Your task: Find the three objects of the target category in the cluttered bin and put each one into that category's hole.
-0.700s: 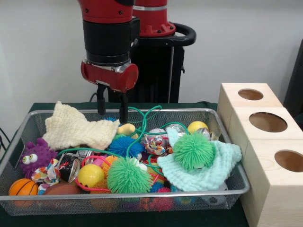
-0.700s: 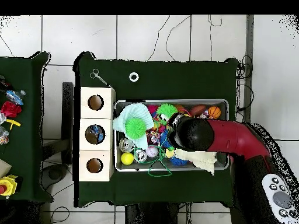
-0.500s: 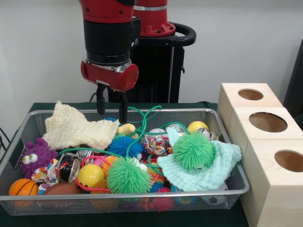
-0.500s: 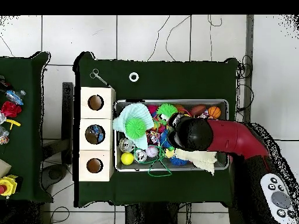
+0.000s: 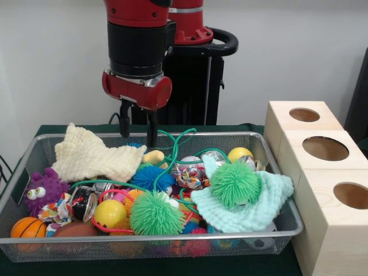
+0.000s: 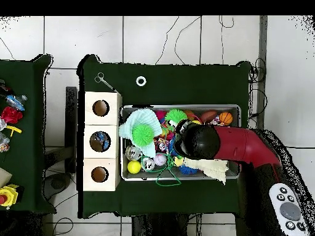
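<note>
The wire mesh bin is packed with toys. My gripper hangs open and empty over its middle, well above the toys. Two green spiky balls, a blue spiky ball, two yellow balls, a mint cloth, a purple monster and an orange basketball lie in it. In the overhead view the arm covers the gripper above the bin.
Three pale wooden boxes, each with a round hole, stand in a row beside the bin; they also show in the overhead view. A white ring and a metal tool lie on the green cloth.
My gripper has shifted slightly to the right in the front view. It stays open and empty. The bin's contents have not moved.
</note>
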